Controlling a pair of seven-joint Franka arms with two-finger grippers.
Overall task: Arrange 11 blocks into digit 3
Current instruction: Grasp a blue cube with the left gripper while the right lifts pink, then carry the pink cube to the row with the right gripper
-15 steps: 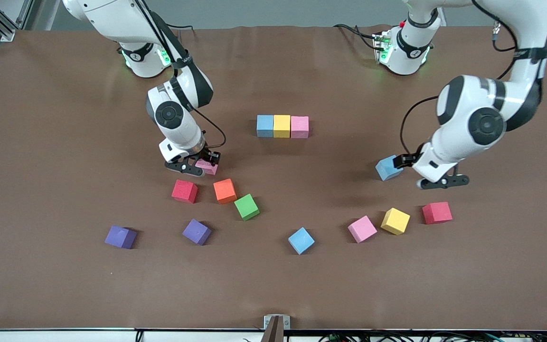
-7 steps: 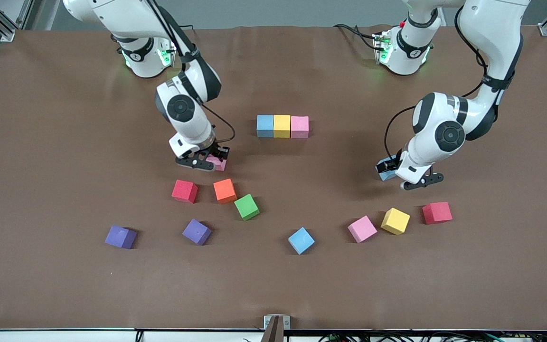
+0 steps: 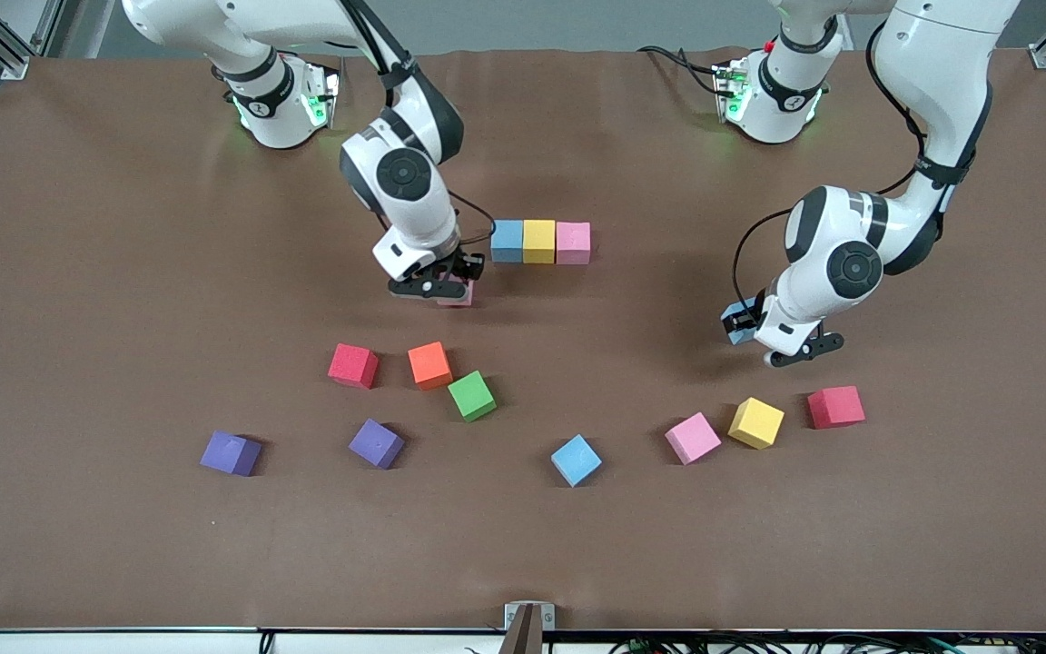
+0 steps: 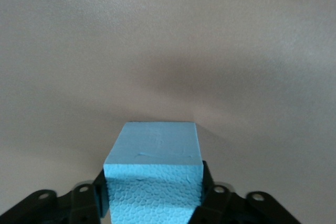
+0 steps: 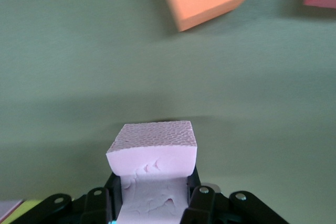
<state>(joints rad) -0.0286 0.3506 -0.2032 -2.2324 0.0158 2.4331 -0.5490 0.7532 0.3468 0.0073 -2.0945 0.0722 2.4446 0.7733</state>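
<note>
Carrying a pink cube (image 3: 458, 292), the right gripper (image 3: 439, 287) has travelled from beside the red and orange cubes toward the middle of the table (image 3: 78, 227). It now hangs just beside the blue end of a finished row of 3 touching cubes, blue (image 3: 507, 241), yellow (image 3: 538, 241) and pink (image 3: 573, 242). Its jaws are clenched on the pink cube, which the right wrist view shows pinched between the 2 black fingers (image 5: 202, 203).

Toward the left arm's end of the table, the left gripper (image 3: 773, 338) has slid in over another blue cube (image 3: 737, 322) and its jaws, wide a second ago, are now closing on that cube. The left wrist view shows the cube (image 4: 154, 174) between the fingers (image 4: 214, 198).

Loose cubes lie nearer the front camera, unmoved since the earlier frame. A red cube (image 3: 353, 365), an orange cube (image 3: 429, 364) and a green cube (image 3: 471, 396) cluster toward the right arm's end, orange and green nearly touching. A third blue cube (image 3: 576, 460) sits alone near the middle. A second loose pink cube (image 3: 693, 438), a yellow cube (image 3: 755, 422) and another red cube (image 3: 835, 406) form a loose arc toward the left arm's end. 2 purple cubes (image 3: 231, 452) (image 3: 376, 443) rest apart near the front edge.
</note>
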